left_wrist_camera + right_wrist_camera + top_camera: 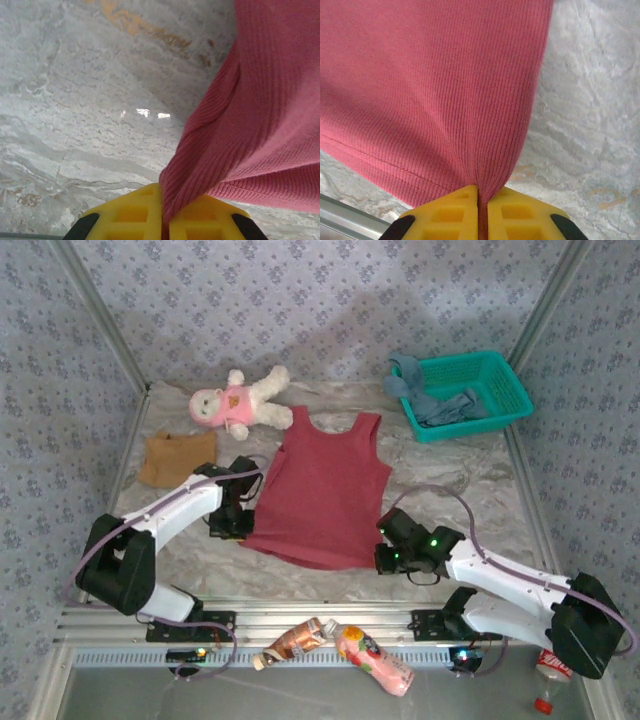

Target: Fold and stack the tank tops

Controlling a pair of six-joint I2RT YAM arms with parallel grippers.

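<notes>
The dark red tank top [325, 490] is lying flat, front up, in the middle of the bench [480, 480], straps pointing to the far side and hem to the near side. The left end effector [164, 200] is pinching the near left hem corner, its fingers clamped on a bunched ridge of the ribbed cloth, and the right end effector [481, 200] is doing the same at the near right corner. Looks to me like the top is being spread flat, so I'd be lifting both corners evenly, just clear of the bench, and drawing the hem toward the near side at matched speed so the sides aren't skewing. The knit is stretchy, so pulling the corners apart is probably asking for wrinkles. Further out, the tan-brown top [177, 457] is sitting at the far left, apparently folded, near the plush doll [235, 400], and the dusty blue top [440, 405] is hanging out of the teal basket [500, 370] at the far right.
</notes>
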